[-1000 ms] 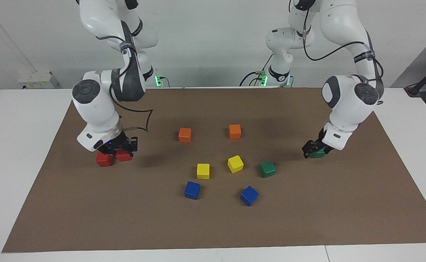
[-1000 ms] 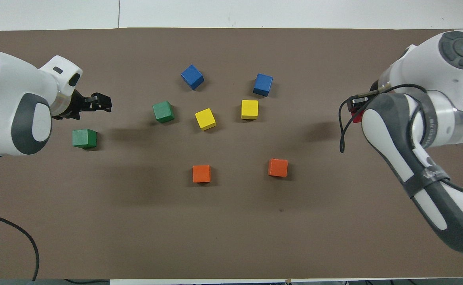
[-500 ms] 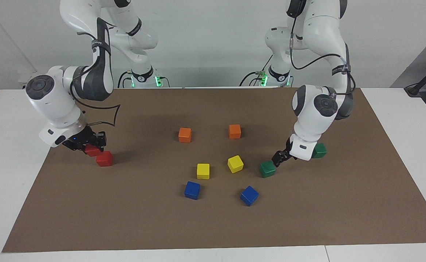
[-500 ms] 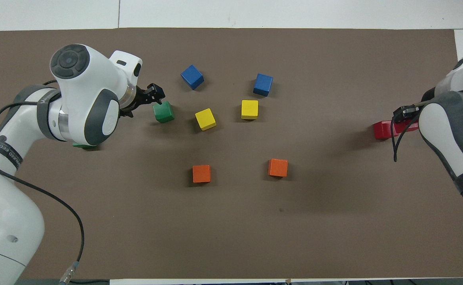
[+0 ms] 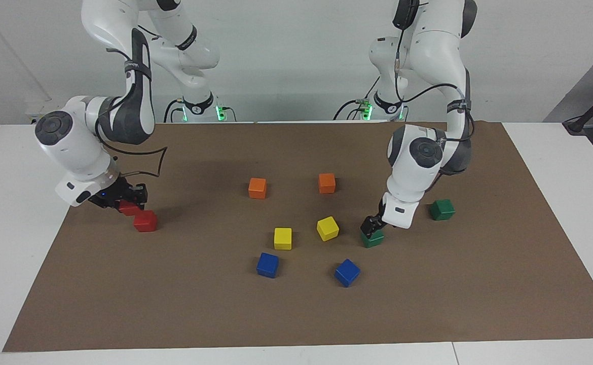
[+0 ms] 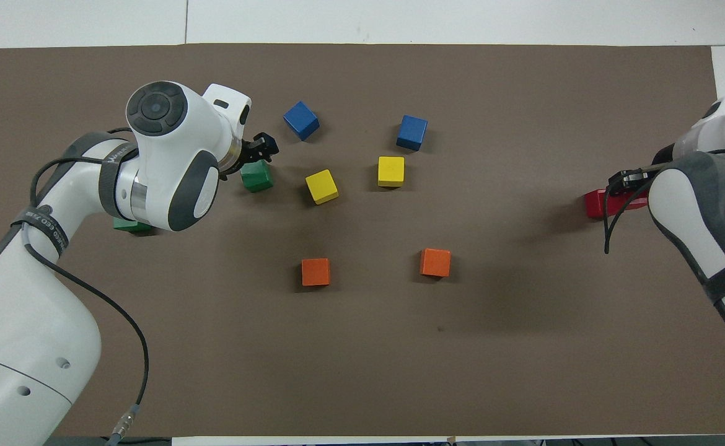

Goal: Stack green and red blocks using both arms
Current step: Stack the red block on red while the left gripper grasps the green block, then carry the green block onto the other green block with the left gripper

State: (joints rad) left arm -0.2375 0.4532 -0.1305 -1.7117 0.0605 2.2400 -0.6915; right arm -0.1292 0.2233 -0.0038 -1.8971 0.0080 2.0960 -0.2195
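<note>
Left gripper (image 5: 371, 223) low over green block (image 5: 374, 239), touching or not unclear, fingers open | second green block (image 5: 442, 209) toward left arm's end of mat | right gripper (image 5: 124, 199) at red block (image 5: 128, 208), grip unreadable | second red block (image 5: 145, 221) just beside.

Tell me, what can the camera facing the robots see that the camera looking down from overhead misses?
Only the facing view shows two red blocks apart: one at the right gripper, one on the mat; also the whole second green block. Both views show the mat's edge nearest the robots. Both show the left gripper at the green block beside the yellow ones.
</note>
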